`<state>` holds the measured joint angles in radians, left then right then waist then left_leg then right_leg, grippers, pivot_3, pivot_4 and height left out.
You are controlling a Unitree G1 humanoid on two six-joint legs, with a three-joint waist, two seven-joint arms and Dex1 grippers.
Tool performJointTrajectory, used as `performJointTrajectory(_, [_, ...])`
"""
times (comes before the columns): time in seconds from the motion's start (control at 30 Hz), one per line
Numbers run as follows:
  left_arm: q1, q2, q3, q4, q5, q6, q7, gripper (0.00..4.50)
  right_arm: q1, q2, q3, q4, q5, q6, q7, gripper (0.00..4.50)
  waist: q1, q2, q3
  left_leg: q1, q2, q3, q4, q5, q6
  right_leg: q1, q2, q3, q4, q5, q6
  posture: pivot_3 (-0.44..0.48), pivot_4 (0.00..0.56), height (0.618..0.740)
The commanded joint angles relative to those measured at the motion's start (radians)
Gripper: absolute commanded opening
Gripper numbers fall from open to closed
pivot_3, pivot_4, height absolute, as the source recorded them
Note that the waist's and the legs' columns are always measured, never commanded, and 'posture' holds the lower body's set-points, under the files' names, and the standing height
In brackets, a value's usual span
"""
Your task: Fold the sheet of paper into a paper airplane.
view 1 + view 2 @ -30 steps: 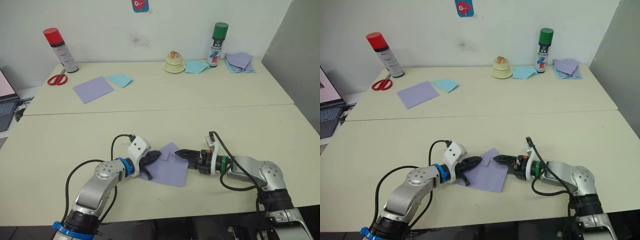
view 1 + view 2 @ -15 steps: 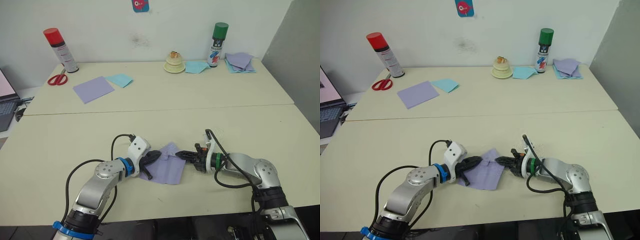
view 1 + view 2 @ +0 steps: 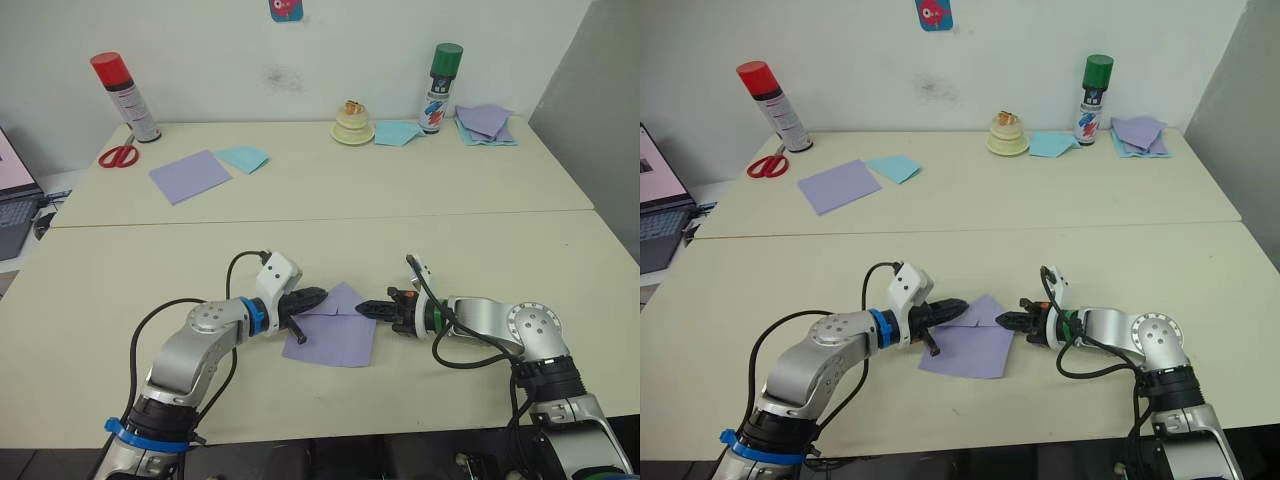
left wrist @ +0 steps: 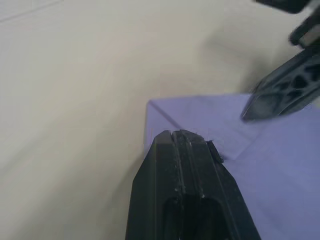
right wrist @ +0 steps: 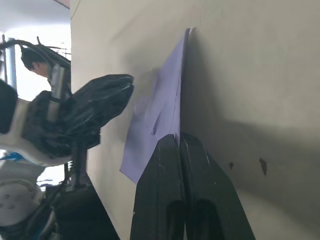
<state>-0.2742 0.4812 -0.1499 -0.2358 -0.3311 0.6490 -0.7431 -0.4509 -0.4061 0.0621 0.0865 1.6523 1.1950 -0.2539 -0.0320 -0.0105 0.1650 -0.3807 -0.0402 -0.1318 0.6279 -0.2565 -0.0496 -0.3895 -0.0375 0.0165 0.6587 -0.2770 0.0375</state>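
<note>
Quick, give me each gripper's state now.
Left gripper: shut, tips on the sheet of paper, no visible pinch.
Right gripper: shut, tip at the sheet's edge.

The left pincer (image 3: 312, 297) covers the near left edge of the sheet of paper (image 3: 335, 330), so whether its tips press the paper or hover cannot be told. In the left wrist view the paper (image 4: 280, 165) runs off the picture's edge. The laptop (image 3: 12, 195) is cut by the edge. The small object (image 3: 351, 123) at the back of the bench (image 3: 450, 240) looks like a cake on a saucer.
</note>
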Motion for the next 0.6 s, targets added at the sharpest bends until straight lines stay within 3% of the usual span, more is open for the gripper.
performJointTrajectory(0.03, [0.003,0.017,-0.054,0.0,0.031,-0.014,-0.021,0.0,-0.032,0.01,-0.016,0.009,-0.045,0.025,0.055,0.04,0.0,0.0,0.0,0.0,0.0,0.0,0.0,0.0,0.0,0.0,0.0,0.0,0.0,0.001,-0.001,0.0,0.15,0.74])
performJointTrajectory(0.43, [-0.022,0.008,-0.109,0.131,0.108,-0.059,-0.017,0.0,-0.074,0.047,-0.037,0.003,-0.066,0.109,0.116,0.04,0.0,0.0,0.001,0.0,0.0,0.0,0.0,0.0,0.0,0.0,0.0,0.0,0.001,0.001,-0.001,0.0,0.15,0.74])
performJointTrajectory(0.53, [-0.013,0.017,-0.103,0.125,0.107,-0.053,-0.021,0.0,-0.083,0.066,-0.046,0.01,-0.067,0.109,0.122,0.65,0.0,0.0,0.001,0.0,0.0,-0.001,0.0,0.0,0.0,0.0,0.0,0.0,0.0,0.001,-0.001,0.0,0.15,0.74])
performJointTrajectory(0.6, [-0.004,0.022,-0.093,0.118,0.098,-0.037,-0.02,0.0,-0.089,0.084,-0.054,0.014,-0.076,0.1,0.118,1.3,0.0,0.0,0.001,0.001,0.0,-0.001,0.0,0.0,0.0,0.0,0.0,0.0,0.001,0.001,-0.001,0.0,0.15,0.74])
